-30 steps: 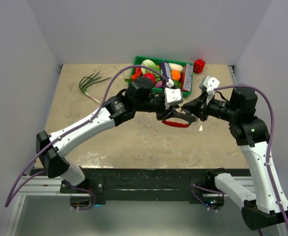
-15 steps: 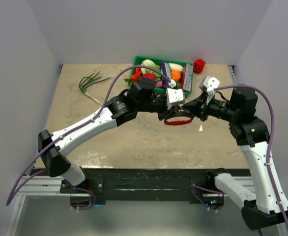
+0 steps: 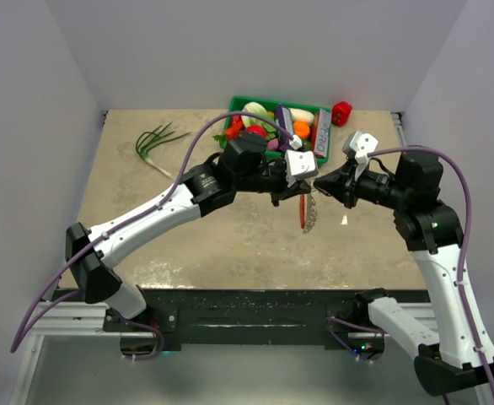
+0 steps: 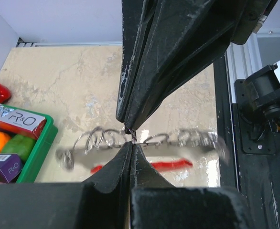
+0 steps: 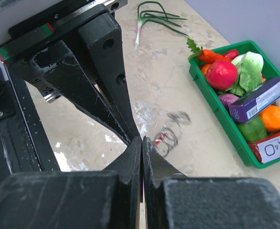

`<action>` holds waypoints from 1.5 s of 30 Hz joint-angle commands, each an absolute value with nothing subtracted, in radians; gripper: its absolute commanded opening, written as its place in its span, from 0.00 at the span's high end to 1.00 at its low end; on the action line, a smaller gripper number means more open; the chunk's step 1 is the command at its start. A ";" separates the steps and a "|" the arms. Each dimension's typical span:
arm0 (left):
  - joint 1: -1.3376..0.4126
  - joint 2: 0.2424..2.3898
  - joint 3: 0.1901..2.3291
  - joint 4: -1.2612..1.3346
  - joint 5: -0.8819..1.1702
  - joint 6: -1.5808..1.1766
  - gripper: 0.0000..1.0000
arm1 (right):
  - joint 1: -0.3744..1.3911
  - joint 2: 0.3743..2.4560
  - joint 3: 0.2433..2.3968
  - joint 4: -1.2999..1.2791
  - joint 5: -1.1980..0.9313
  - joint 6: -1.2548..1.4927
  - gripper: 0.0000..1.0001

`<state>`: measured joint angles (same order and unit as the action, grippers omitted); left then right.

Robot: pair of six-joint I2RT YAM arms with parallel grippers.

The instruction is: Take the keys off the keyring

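The keyring (image 3: pixel 308 213) hangs between left hand (image 3: pixel 302 192) and right hand (image 3: pixel 320 186), before the basket (image 3: pixel 245 99).

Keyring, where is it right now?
In the top view the keyring dangles over mid-table, pinched by the right gripper, with the left gripper just to its left.

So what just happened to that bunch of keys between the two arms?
The red tag and keys were stretched sideways between the two sets of jaws. Now they dangle straight down from the right gripper, blurred as if swinging. The left gripper is shut and seems to have let its end go, though I can't be sure. The green basket and spring onions stayed put.
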<state>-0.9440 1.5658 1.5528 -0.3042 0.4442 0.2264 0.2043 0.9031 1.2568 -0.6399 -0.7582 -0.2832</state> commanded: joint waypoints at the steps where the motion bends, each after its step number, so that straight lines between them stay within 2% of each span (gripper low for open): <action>1: -0.948 1.560 1.595 -0.276 0.437 0.225 1.00 | 0.203 0.885 1.285 -0.635 -0.766 -0.305 1.00; 13: -0.948 1.525 1.571 -0.276 0.431 0.238 1.00 | 0.203 0.882 1.296 -0.680 -0.732 -0.362 1.00; 17: -0.948 1.511 1.560 -0.275 0.431 0.239 1.00 | 0.204 0.885 1.309 -0.690 -0.745 -0.373 0.89; 20: -0.948 1.503 1.559 -0.276 0.437 0.241 1.00 | 0.203 0.896 1.299 -0.693 -0.750 -0.383 0.73; 23: -0.946 1.499 1.557 -0.279 0.449 0.245 1.00 | 0.203 0.903 1.279 -0.681 -0.752 -0.391 0.64; 30: -0.946 1.497 1.560 -0.296 0.494 0.258 1.00 | 0.204 0.920 1.249 -0.664 -0.747 -0.465 0.59; 34: -0.946 1.500 1.563 -0.302 0.528 0.265 1.00 | 0.204 0.940 1.269 -0.702 -0.775 -0.543 0.59; 38: -0.946 1.500 1.560 -0.305 0.528 0.268 1.00 | 0.203 0.945 1.281 -0.744 -0.822 -0.607 0.75; 43: -0.946 1.502 1.559 -0.307 0.538 0.272 1.00 | 0.204 0.943 1.281 -0.819 -0.864 -0.722 0.82; 45: -0.946 1.503 1.560 -0.307 0.541 0.272 1.00 | 0.204 0.945 1.281 -0.830 -0.885 -0.745 0.90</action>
<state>-0.9421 1.5375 1.5513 -0.3546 0.4820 0.2554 0.2054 0.9409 1.2533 -0.7750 -0.8463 -0.6365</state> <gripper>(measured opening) 0.017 0.142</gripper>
